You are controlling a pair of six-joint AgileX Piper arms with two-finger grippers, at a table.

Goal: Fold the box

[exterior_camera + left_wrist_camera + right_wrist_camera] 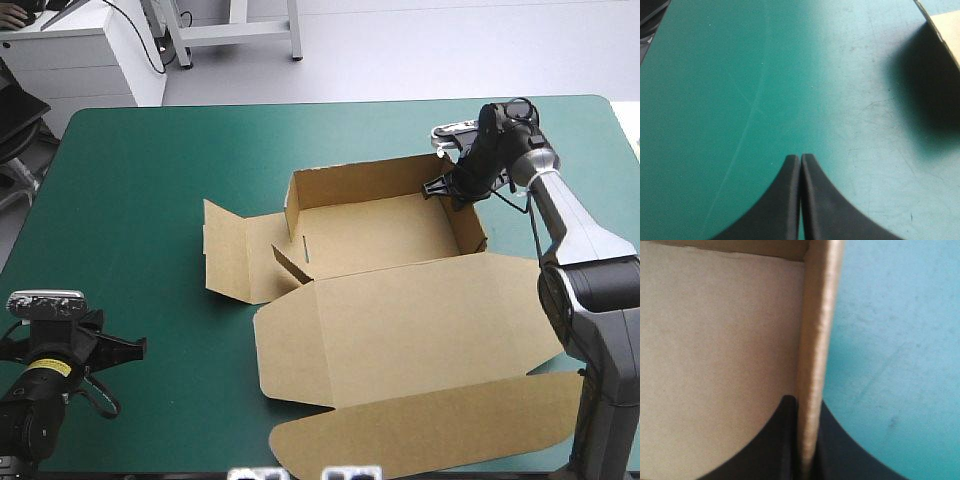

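High view: shows the box mid-table, far walls raised, lid flat toward 6 o'clock, right gripper pinching its 3 o'clock wall.
Left wrist view: shows left gripper pressed closed, empty, over teal-green cover.
Right wrist view: shows black fingers clamping the box wall.

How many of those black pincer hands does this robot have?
2. The left gripper, shut and empty, is at the table's near left corner; the right gripper pinches the brown box's right wall.

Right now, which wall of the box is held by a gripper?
The right wall: the right gripper is shut on it near the far corner. The far wall stands free; the left wall lies flat.
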